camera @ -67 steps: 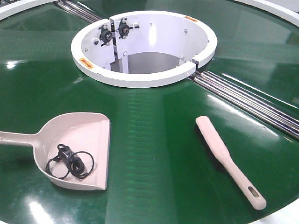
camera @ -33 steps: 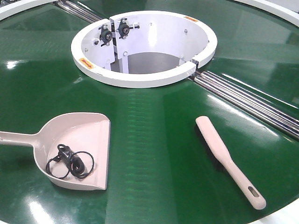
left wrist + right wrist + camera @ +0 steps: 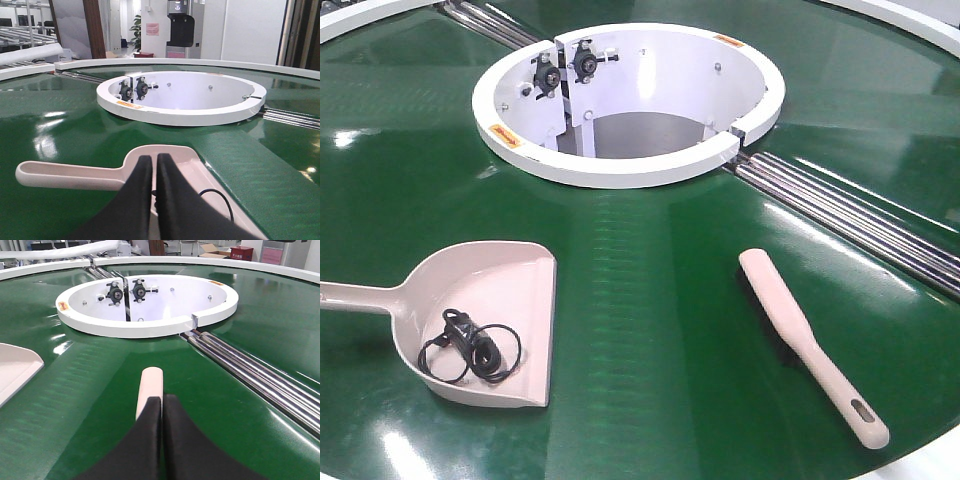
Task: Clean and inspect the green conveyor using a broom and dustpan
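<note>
The green conveyor (image 3: 650,330) spreads out broad and glossy, and most of its near surface is bare belt. On the left lies the beige dustpan (image 3: 485,320), its handle running off toward the left edge of the front view and its open lip facing right. Inside it, toward the near side, sits a tangle of black wire loops (image 3: 470,348), well inside the walls. Over on the right lies the broom (image 3: 810,345), a flat beige brush set diagonally, its head pointing up toward the centre and its handle end with the hanging slot close to the near right edge of the belt. A wide strip of green separates broom and dustpan; nothing lies between them.

Behind both stands the white ring (image 3: 628,100), a raised circular collar around the conveyor's central opening, with black bearing blocks (image 3: 565,68) on its inner wall. Steel rails (image 3: 850,215) run out from under the ring toward the right, passing just beyond the broom's head. The white outer rim (image 3: 165,63) of the conveyor curves round the far side.

From the left wrist view, the left fingers (image 3: 151,185) are pressed nearly together with only a thin slit between them, gripping nothing, held level short of the dustpan. From the right wrist view, the right fingers (image 3: 161,425) are likewise closed against each other, empty, held nearly level back from the broom's head.
</note>
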Available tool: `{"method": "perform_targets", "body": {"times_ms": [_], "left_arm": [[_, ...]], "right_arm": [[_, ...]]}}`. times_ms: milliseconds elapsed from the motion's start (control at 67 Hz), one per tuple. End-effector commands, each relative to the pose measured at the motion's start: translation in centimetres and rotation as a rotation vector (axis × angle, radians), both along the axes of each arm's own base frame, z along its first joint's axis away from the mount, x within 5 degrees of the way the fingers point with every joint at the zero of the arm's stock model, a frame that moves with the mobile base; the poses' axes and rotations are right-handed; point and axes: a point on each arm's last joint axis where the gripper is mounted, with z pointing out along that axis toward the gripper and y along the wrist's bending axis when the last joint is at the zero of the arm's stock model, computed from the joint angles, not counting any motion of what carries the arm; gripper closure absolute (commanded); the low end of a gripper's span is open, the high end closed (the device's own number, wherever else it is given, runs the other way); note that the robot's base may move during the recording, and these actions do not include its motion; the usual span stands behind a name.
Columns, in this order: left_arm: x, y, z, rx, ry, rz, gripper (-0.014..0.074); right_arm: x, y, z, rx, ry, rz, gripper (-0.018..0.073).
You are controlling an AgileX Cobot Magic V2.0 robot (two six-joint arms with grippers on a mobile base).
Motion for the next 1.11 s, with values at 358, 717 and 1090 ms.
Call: {"method": "perform_targets", "body": {"times_ms": [358, 717, 1090], "left_arm": [[0.0, 0.0, -0.2, -0.019, -0.057, 0.003, 0.0603], [0.0, 0.0, -0.2, -0.019, -0.057, 0.003, 0.0603], [0.0, 0.0, -0.2, -0.019, -0.057, 0.003, 0.0603]], "right_arm": [[0.2, -1.1, 1.6, -0.07, -0.104, -0.16, 0.0569], [0.1, -1.4, -3.8, -0.022, -0.214, -0.232, 0.0569], [0.4, -1.3, -5.6, 0.039, -0.24, -0.223, 0.0569]]}}
